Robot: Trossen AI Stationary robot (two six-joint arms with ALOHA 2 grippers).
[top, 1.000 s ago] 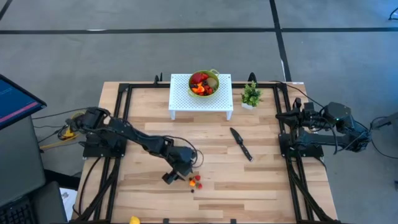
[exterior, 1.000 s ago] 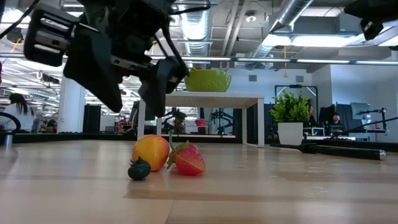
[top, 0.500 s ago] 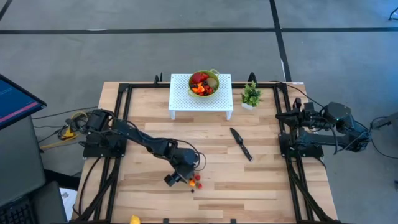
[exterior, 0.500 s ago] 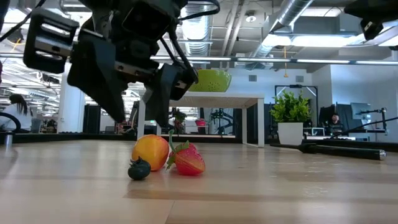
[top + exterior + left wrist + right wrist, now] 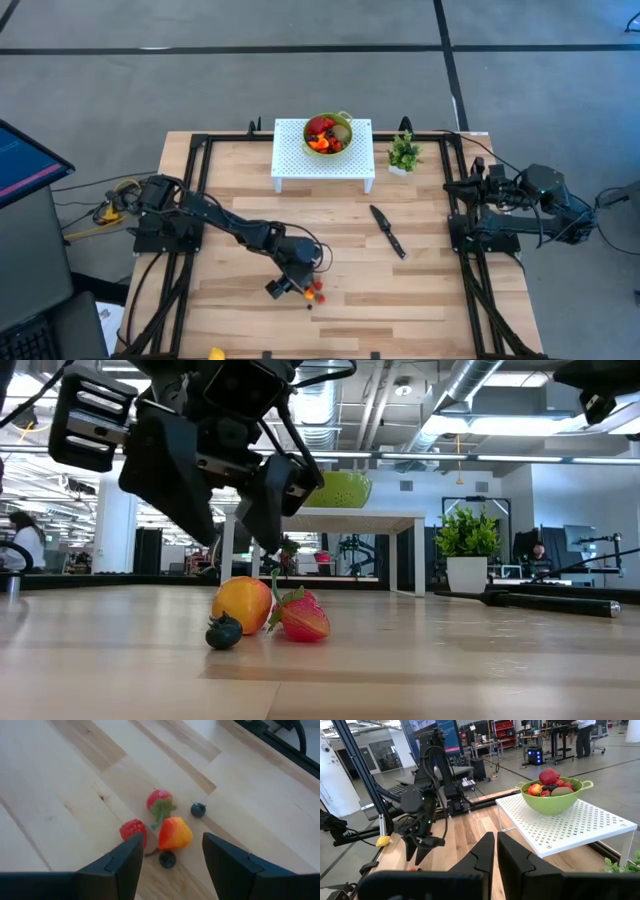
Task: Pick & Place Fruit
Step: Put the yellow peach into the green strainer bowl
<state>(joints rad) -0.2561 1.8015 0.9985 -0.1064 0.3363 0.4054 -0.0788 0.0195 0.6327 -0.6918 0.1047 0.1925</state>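
Observation:
A small cluster of toy fruit lies on the wooden table near its front: an orange-yellow fruit [image 5: 174,834], a strawberry [image 5: 160,800], a raspberry [image 5: 132,830] and two dark berries [image 5: 198,810]. My left gripper [image 5: 172,865] hangs open just above the cluster [image 5: 243,605], slanting down, one finger on each side of the orange-yellow fruit, touching nothing. More fruit fills the green bowl [image 5: 328,133] on the white stand [image 5: 322,165]. My right gripper [image 5: 496,851] is shut and waits raised at the table's right edge [image 5: 480,185].
A black knife [image 5: 388,231] lies right of centre. A small green potted plant [image 5: 403,152] stands beside the white stand. Black frame rails [image 5: 195,190] run along the left and right sides. A yellow thing [image 5: 215,353] sits at the near edge.
My left gripper has edged a little down and toward the fruit cluster, and is still moving slowly. The fruit has not moved.

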